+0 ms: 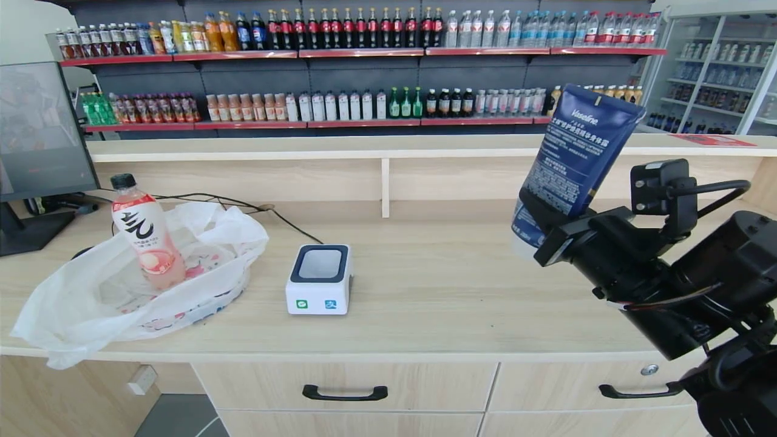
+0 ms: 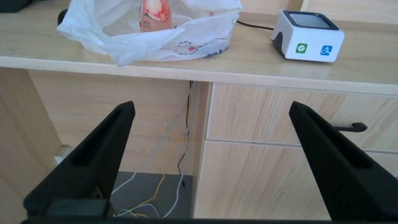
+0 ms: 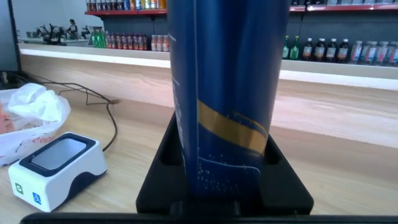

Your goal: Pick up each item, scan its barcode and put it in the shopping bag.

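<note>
Our right gripper (image 1: 553, 229) is clamped on the lower end of a dark blue lotion tube (image 1: 576, 158), held above the right side of the table (image 1: 455, 291), well apart from the white barcode scanner (image 1: 318, 279). We see the tube's long axis near upright, flat crimped end up and leaning right, its face covered in white print, with a gold band in the right wrist view. Our left gripper (image 2: 214, 155) hangs open below the table edge. A pink, black-capped drink bottle (image 1: 149, 237) stands tilted in the white plastic shopping bag (image 1: 73, 297).
</note>
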`<state>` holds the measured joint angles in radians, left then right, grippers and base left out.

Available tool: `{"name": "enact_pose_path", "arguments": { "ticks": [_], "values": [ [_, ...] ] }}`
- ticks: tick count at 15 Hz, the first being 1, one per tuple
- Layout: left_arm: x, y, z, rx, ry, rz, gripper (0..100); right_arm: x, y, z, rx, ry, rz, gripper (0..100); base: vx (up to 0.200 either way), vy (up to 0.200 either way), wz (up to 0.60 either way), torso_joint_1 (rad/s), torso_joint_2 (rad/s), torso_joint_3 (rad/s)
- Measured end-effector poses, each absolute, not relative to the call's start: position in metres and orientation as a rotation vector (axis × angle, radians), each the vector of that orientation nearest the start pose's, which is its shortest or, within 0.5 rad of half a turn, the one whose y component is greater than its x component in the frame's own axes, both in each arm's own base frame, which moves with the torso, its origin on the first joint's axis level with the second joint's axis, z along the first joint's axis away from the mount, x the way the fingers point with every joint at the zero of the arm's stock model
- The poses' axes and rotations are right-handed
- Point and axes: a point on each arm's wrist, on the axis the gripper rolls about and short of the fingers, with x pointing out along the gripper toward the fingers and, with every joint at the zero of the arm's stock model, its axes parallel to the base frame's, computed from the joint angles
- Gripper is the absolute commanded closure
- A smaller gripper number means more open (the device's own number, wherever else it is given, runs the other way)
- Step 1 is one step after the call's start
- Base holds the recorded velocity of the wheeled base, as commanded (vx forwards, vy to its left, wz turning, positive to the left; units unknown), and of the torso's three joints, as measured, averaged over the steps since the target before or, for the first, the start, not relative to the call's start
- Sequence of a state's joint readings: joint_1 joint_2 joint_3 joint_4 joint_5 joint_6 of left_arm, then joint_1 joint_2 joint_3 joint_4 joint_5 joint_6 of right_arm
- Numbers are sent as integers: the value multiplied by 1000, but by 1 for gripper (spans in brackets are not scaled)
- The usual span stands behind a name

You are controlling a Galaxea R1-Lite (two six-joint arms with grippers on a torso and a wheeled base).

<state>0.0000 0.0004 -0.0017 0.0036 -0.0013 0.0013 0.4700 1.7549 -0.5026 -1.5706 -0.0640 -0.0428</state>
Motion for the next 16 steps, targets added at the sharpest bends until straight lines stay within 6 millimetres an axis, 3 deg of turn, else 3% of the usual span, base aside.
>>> {"name": "enact_pose_path", "arguments": {
  "ticks": [3,16],
  "values": [
    [-23,0,76,0,1,-1,0,246,124,189,49,-339,398,100,0,0,0,0,0,0],
    [-23,0,76,-2,2,0,0,247,129,181,-8,-311,392,100,0,200,0,7,3,2]
  ]
}}
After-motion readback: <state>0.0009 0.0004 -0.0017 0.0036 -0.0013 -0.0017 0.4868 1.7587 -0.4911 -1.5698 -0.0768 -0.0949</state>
